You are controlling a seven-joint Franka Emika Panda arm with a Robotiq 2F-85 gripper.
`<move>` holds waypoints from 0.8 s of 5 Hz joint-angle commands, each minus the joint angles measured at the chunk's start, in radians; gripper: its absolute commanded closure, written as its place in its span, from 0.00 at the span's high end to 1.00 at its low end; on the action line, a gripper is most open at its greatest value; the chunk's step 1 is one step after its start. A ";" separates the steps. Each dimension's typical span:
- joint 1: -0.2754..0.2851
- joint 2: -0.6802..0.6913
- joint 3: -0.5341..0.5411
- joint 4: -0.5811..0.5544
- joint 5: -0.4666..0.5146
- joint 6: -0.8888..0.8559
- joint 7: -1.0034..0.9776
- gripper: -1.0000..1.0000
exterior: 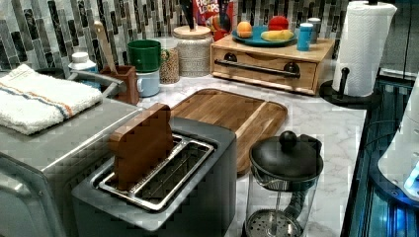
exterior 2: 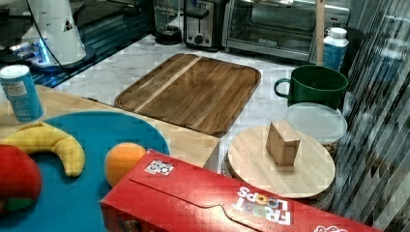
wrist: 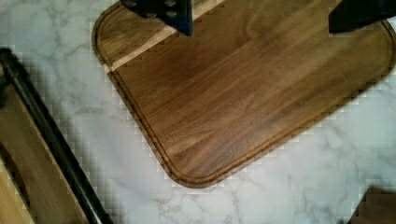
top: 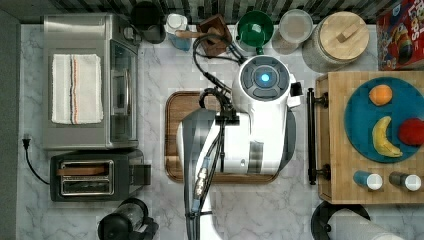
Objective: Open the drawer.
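Hand: the robot's hand (wrist: 259, 18) hangs over the dark brown rounded wooden tray (wrist: 243, 88); two dark fingertips (wrist: 175, 11) stand wide apart with bare wood between them, nothing held.
Why there: judged a start-of-reach pose; the hand is high above the tray, well short of the handle, the fingers spread wide enough to take a thin bar.
Arm: white glossy Franka arm (top: 255, 130) reaches over the tray in the top view, black cables running down its side.
Tray: flat walnut-toned board, rounded corners, a shallow groove round the rim, one paler strip in the grain; it lies on the white marble-veined tabletop (wrist: 93, 140).
Drawer: light-wood drawer front (exterior: 264, 66) with a long thin black bar handle (exterior: 260, 68) on two black mounts, set in a butcher-block-topped box (top: 340, 140) at the top view's right, just beside the tray; it looks shut, the front flush with the box.
Handle: smooth, round, matt black; it stands off the front, leaving room for fingers behind it.
On the box: round teal plate (top: 360, 125) with a banana, an orange and a red fruit, heavy enough, I'd judge, to steady the box against a pull.
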 commanded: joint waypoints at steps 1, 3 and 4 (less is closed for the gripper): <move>-0.005 -0.091 -0.078 -0.128 -0.065 0.033 -0.334 1.00; -0.045 -0.114 -0.095 -0.230 -0.155 0.197 -0.525 1.00; -0.051 -0.100 -0.119 -0.247 -0.183 0.263 -0.600 1.00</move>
